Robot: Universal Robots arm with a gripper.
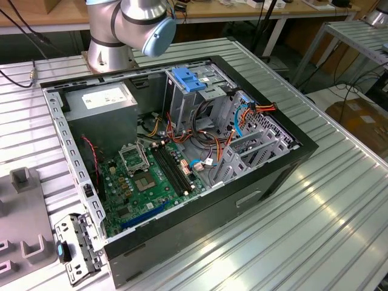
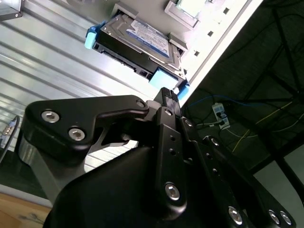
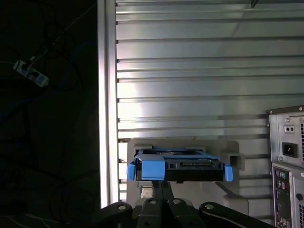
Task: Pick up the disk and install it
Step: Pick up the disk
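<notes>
The disk (image 2: 142, 35) is a flat grey-metal drive with a white label and a blue bracket (image 3: 152, 170) on its edges. It rests in a pale grey holder (image 3: 228, 147) on the ribbed metal table, close to the table's edge (image 3: 107, 95). In both wrist views my gripper (image 3: 164, 184) hovers just short of the disk's near end, apart from it. Its black fingers (image 2: 167, 95) stand together with nothing between them. In the exterior view the open computer case (image 1: 267, 176) lies on its side, with a metal drive cage topped by a blue latch (image 1: 188, 79).
The arm's base (image 1: 109, 48) stands behind the case. A grey fixture block (image 1: 24, 206) and a loose metal bracket (image 1: 76, 245) lie at the exterior view's left. The open case's rear panel (image 3: 287, 156) stands beside the holder. Beyond the table's edge are floor cables and a power strip (image 3: 31, 73).
</notes>
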